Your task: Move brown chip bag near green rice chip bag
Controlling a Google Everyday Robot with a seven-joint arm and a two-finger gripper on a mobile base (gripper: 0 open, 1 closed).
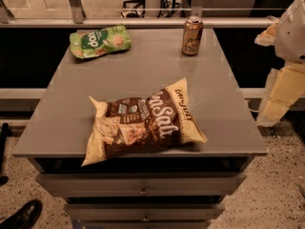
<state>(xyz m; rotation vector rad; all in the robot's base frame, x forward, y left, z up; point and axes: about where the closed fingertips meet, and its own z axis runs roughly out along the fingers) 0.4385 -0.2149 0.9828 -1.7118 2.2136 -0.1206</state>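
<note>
A black shoe [23,215] is showing at the lower left corner, down on the floor, far to the left of the gripper. The green rice chip bag [100,41] is lying flat at the far left corner of the grey counter [224,104], across the whole top from the gripper. The brown chip bag [143,123] is lying in the middle near the front edge with its lettering facing up. It is sitting to the gripper's left and well apart from the green bag. A brown can [192,36] is standing upright at the far edge, up and to the left of the gripper. The gripper [280,92] is hanging beyond the counter's right side, touching neither bag. It is open.
</note>
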